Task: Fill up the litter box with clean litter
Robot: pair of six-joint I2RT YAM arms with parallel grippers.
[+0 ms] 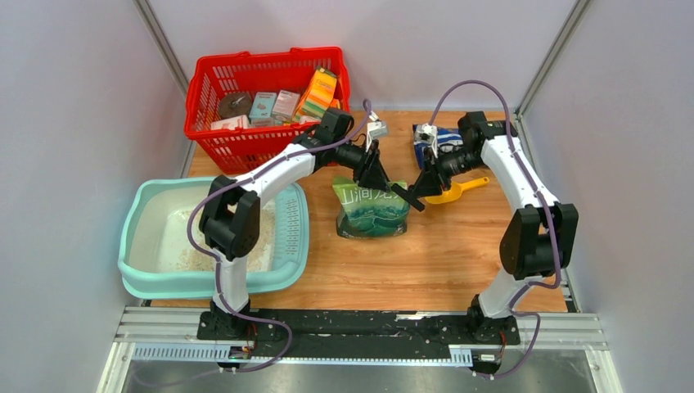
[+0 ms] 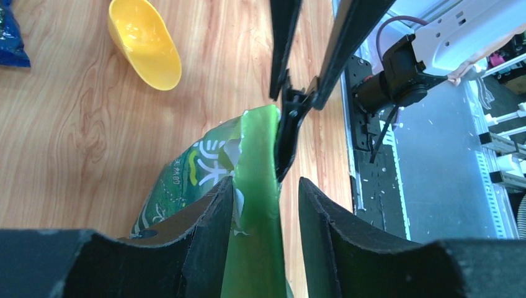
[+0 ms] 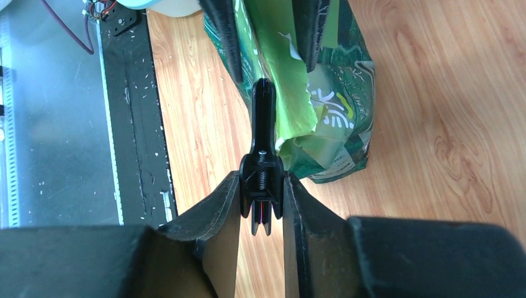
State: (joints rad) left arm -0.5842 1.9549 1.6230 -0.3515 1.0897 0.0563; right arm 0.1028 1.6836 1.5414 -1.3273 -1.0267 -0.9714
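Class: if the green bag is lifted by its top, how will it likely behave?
Probably floppy: the top of the bag is creased and curls over inside the left claw. Likely heavy for its size: its bulging body slumps on the table. It may sag rather than tip.

Wood-grain worktop (image 1: 458,262); five things sit directly on it. The green printed bag (image 1: 372,214) stands right under the left hand (image 1: 378,173), just left of the right hand (image 1: 419,188). The yellow scoop (image 1: 460,191) lies bowl-up just right of the right hand, near the bag but apart from it. The blue bag (image 1: 430,139) lies flat just beyond the right hand. The red mesh basket (image 1: 270,59) is beyond and left of the left hand, at the back corner. The litter box (image 1: 164,285) is well left of the left hand, toward the near edge.
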